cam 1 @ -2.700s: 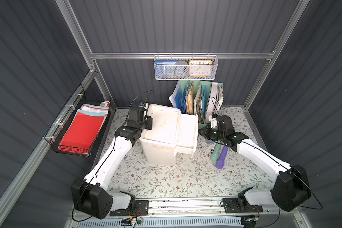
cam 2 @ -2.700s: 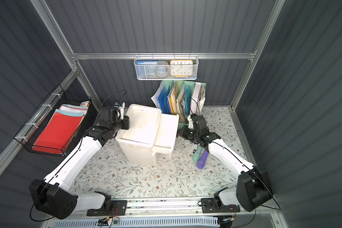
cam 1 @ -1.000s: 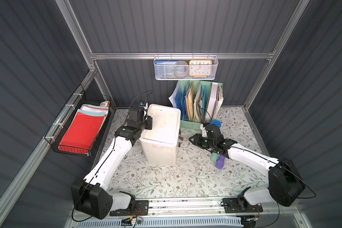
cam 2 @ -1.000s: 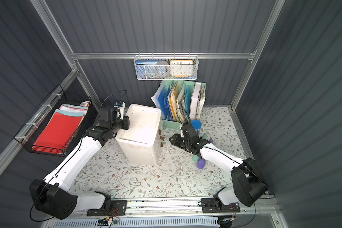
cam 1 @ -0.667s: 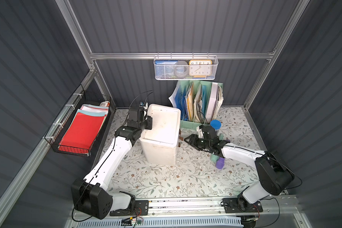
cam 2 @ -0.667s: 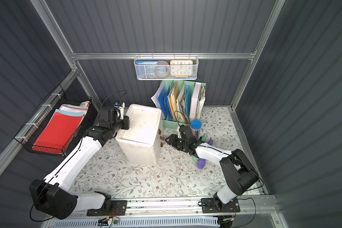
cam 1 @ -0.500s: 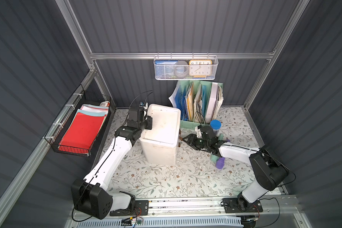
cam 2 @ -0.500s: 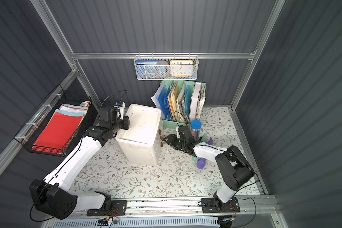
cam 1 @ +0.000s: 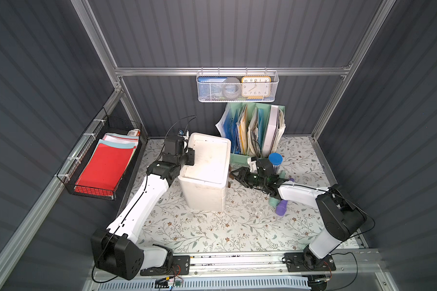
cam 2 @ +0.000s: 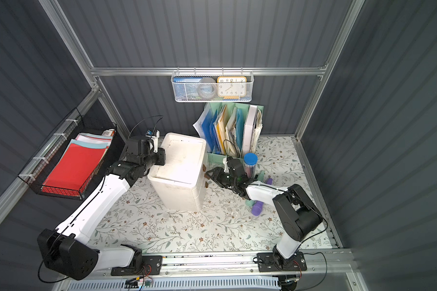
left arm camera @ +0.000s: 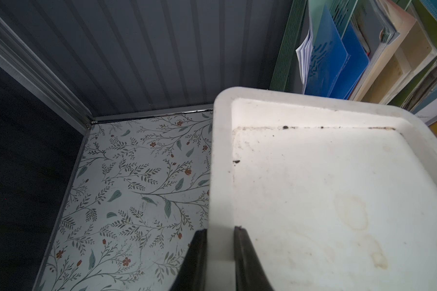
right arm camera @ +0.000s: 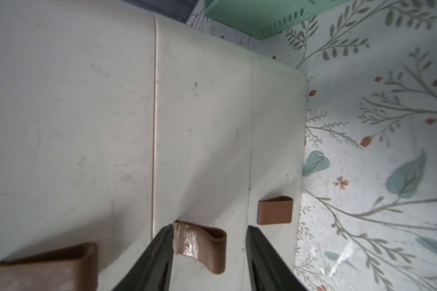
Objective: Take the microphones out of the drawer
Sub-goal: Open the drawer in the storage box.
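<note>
At the middle of the floral mat (cam 1: 212,226) stands the white drawer unit (cam 1: 207,161), none of its drawers sticking out. The left gripper (left arm camera: 220,231) is clamped on the raised rim of the unit's top, at its 9 o'clock edge in both top views. At the unit's 3 o'clock face, the right gripper (right arm camera: 209,228) has its fingers apart, straddling the middle brown handle (right arm camera: 202,244); one finger touches it, the other stands clear. Two microphones (cam 1: 281,207), one teal and one purple, lie on the mat at about 4 o'clock from the unit, partly under the right arm.
</note>
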Robot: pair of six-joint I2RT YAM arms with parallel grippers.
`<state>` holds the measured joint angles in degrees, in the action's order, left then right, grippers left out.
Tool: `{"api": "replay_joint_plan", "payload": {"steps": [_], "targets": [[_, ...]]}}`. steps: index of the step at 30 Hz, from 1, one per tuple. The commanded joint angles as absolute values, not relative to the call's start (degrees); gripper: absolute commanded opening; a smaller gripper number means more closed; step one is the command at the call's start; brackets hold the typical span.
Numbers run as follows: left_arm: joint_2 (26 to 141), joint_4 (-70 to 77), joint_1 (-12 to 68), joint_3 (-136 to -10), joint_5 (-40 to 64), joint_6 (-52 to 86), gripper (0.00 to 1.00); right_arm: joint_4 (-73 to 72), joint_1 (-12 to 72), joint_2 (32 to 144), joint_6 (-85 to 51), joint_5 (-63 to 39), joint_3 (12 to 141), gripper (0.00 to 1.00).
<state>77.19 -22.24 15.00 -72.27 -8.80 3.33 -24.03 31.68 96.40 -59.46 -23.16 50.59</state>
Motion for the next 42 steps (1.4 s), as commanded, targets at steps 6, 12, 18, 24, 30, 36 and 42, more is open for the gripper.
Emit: {"api": "replay_joint_plan", "payload": {"steps": [6, 12, 18, 24, 30, 36, 42], "targets": [[81.2, -30.8, 15.0, -68.3, -7.3, 3.6, 0.00, -28.1, 32.5, 99.3, -62.5, -25.2, 52.0, 0.32], [81.0, -30.7, 15.0, -68.2, -7.4, 3.6, 0.00, -27.9, 32.5, 98.4, -62.6, -24.4, 51.5, 0.07], [80.9, -30.8, 14.9, -68.2, -7.4, 3.6, 0.00, -27.5, 32.4, 97.9, -62.2, -24.3, 51.2, 0.00], [80.7, -30.8, 15.0, -68.1, -7.4, 3.6, 0.00, -28.8, 32.4, 97.5, -63.0, -24.1, 49.6, 0.22], [80.7, -30.8, 15.0, -68.1, -7.4, 3.6, 0.00, -35.3, 32.5, 98.2, -66.2, -24.8, 47.0, 0.41], [80.6, -30.8, 15.0, -68.1, -7.5, 3.6, 0.00, -45.4, 32.6, 100.5, -72.5, -25.6, 45.3, 0.42], [80.3, -30.8, 15.0, -68.1, -7.5, 3.6, 0.00, -52.1, 33.0, 102.0, -76.6, -24.3, 43.8, 0.46]]}}
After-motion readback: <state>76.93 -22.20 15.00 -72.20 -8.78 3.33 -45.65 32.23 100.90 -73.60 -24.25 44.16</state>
